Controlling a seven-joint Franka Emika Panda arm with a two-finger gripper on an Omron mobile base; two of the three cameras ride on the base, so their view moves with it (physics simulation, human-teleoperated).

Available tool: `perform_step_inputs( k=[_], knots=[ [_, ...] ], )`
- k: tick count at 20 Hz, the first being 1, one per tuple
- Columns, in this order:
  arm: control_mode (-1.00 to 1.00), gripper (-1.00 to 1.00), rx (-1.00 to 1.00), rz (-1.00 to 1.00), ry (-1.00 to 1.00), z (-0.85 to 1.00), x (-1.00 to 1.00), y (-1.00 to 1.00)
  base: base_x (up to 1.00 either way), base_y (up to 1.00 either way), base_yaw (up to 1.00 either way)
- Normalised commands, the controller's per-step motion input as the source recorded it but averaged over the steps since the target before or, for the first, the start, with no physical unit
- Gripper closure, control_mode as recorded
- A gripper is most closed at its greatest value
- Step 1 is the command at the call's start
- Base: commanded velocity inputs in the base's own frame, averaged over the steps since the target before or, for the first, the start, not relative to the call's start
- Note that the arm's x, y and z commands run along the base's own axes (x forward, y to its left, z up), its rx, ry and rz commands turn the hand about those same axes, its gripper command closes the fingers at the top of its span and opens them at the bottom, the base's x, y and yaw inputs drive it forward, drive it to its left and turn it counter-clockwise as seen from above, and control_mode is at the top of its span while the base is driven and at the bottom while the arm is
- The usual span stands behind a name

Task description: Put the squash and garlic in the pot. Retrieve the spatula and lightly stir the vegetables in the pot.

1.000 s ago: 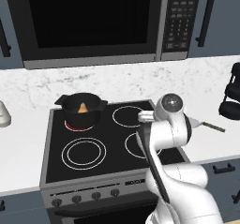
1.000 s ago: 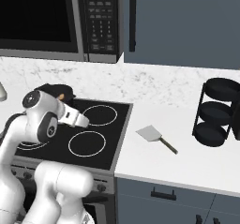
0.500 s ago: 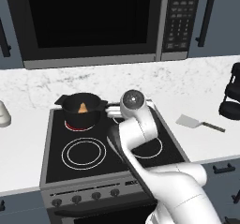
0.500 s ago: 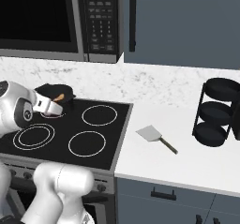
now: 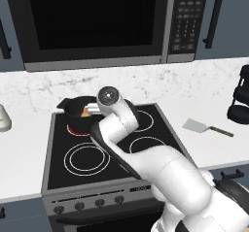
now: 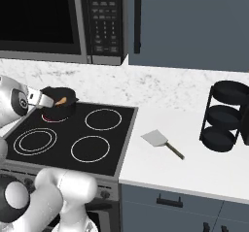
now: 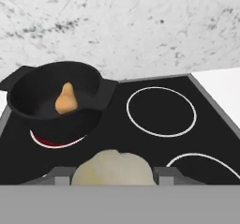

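Observation:
The black pot (image 7: 54, 101) stands on the back left burner, which glows red, with the tan-orange squash (image 7: 65, 100) lying inside it. My gripper (image 7: 112, 175) is shut on the beige garlic (image 7: 112, 168) and hangs just in front and to the right of the pot, over the stove. In the base views the gripper (image 6: 45, 100) sits close beside the pot (image 6: 61, 107), and the squash (image 6: 61, 101) shows at its rim. The spatula (image 6: 156, 139) lies flat on the counter right of the stove, handle pointing right.
The black stove top (image 5: 112, 151) has four burners. A microwave (image 5: 92, 22) hangs above it. A black tiered rack (image 6: 226, 114) stands at the far right of the counter. A pale object (image 5: 3, 118) sits on the left counter.
The arm has swung left from over the right-hand burners to beside the pot, with the garlic in the gripper. The pot, squash and spatula have stayed put.

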Motion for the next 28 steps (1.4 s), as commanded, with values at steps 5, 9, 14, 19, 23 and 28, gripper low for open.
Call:
perform_step_inputs(
  k=[5,9,14,19,23,28],
  knots=[
    [-1.0,1.0,-0.02,0.0,-0.01,0.04,0.67,0.5,0.0,0.0,0.0],
    [-1.0,1.0,-0.07,0.0,-0.02,-0.02,0.7,0.41,0.0,0.0,0.0],
    [-1.0,1.0,-0.09,0.0,0.0,-0.36,0.68,0.29,0.0,0.0,0.0],
    [-1.0,1.0,-0.07,0.0,0.03,-0.54,0.69,0.23,0.0,0.0,0.0],
    [-1.0,1.0,-0.03,0.0,0.06,-0.42,0.71,0.19,0.0,0.0,0.0],
    [-1.0,1.0,-0.02,0.0,0.06,-0.41,0.65,0.25,0.0,0.0,0.0]
  ],
)
